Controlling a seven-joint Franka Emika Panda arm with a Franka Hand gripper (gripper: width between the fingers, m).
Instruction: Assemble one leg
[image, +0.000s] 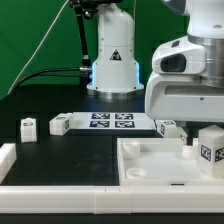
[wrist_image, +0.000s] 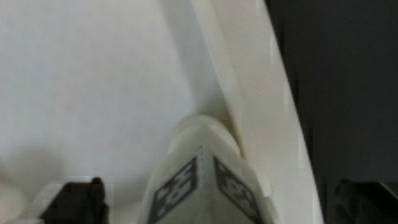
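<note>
In the wrist view a white leg (wrist_image: 201, 180) with black-and-white tags on two faces stands between my gripper (wrist_image: 222, 205) fingers. The dark fingers (wrist_image: 80, 200) are spread wide on either side and do not touch it. The leg stands at the raised rim (wrist_image: 240, 80) of the white tabletop. In the exterior view this leg (image: 210, 147) is upright at the tabletop's (image: 150, 165) right edge, under the arm's white hand body (image: 185, 80). Three more legs lie on the dark table: two on the left (image: 28, 127) (image: 59, 125) and one further right (image: 168, 127).
The marker board (image: 110, 121) lies behind the tabletop, in front of the robot base (image: 112, 60). A white raised edge (image: 8, 160) runs along the exterior view's left front. Green curtain behind.
</note>
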